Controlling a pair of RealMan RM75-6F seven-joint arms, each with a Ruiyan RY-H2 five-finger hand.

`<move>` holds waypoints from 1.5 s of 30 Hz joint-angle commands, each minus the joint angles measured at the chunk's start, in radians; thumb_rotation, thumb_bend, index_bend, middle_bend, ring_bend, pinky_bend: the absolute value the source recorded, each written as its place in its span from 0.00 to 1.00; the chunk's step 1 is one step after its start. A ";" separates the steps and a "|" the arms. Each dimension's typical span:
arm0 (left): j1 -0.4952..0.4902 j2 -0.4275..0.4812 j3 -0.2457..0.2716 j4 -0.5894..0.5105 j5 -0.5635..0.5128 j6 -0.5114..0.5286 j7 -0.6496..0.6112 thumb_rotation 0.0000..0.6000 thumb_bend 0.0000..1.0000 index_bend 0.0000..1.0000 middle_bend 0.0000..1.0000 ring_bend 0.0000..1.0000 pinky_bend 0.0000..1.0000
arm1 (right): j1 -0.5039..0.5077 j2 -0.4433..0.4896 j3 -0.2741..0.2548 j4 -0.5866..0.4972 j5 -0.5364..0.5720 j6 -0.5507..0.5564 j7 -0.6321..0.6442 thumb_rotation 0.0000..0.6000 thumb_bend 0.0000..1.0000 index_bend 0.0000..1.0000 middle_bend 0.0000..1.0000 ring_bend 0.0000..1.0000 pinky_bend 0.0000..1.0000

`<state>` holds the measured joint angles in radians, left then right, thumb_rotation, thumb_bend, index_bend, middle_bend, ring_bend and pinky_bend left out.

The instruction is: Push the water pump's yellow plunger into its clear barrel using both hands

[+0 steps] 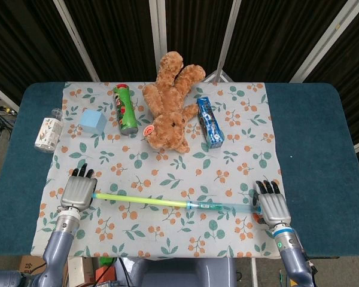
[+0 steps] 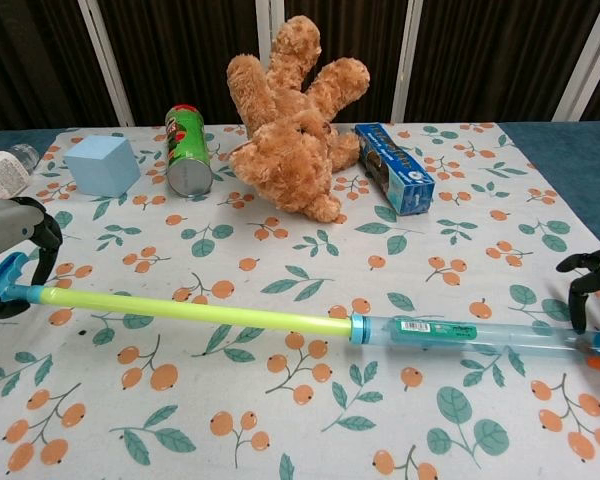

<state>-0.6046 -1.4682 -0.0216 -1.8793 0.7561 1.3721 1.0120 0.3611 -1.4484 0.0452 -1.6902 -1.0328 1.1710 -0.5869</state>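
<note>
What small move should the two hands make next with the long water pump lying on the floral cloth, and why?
Probably press the left hand rightward along the pump's line while the right hand braces the far end. The yellow plunger is almost wholly outside the clear barrel, the left hand's fingers curl round the blue handle end, and the right hand sits at the barrel's tip, so both ends look ready for the push.

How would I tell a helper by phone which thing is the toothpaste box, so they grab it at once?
Start at the brown plush toy at the far middle of the floral cloth. Directly to its right lies the toothpaste box, pointing away from the robot. It is the only long blue carton; the green can and pale blue cube lie on the toy's other side.
</note>
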 commanded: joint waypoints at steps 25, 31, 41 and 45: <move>0.004 -0.012 -0.002 -0.025 0.031 0.019 -0.024 1.00 0.48 0.67 0.18 0.05 0.16 | 0.006 0.006 0.011 -0.045 -0.006 0.051 -0.021 1.00 0.40 0.79 0.23 0.00 0.00; 0.012 -0.018 -0.003 -0.020 0.049 0.020 -0.048 1.00 0.48 0.67 0.18 0.05 0.16 | 0.006 0.006 0.012 -0.058 -0.003 0.063 -0.030 1.00 0.40 0.80 0.24 0.00 0.00; 0.008 -0.055 -0.011 -0.024 0.063 0.028 -0.037 1.00 0.48 0.67 0.18 0.05 0.16 | 0.011 -0.002 0.010 -0.074 -0.008 0.075 -0.050 1.00 0.40 0.81 0.24 0.00 0.00; 0.005 -0.070 -0.015 -0.028 0.062 0.032 -0.025 1.00 0.48 0.67 0.18 0.05 0.16 | 0.013 -0.001 0.010 -0.079 -0.009 0.078 -0.055 1.00 0.40 0.81 0.25 0.00 0.00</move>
<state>-0.5994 -1.5374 -0.0356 -1.9068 0.8181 1.4035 0.9855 0.3743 -1.4497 0.0553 -1.7694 -1.0414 1.2486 -0.6416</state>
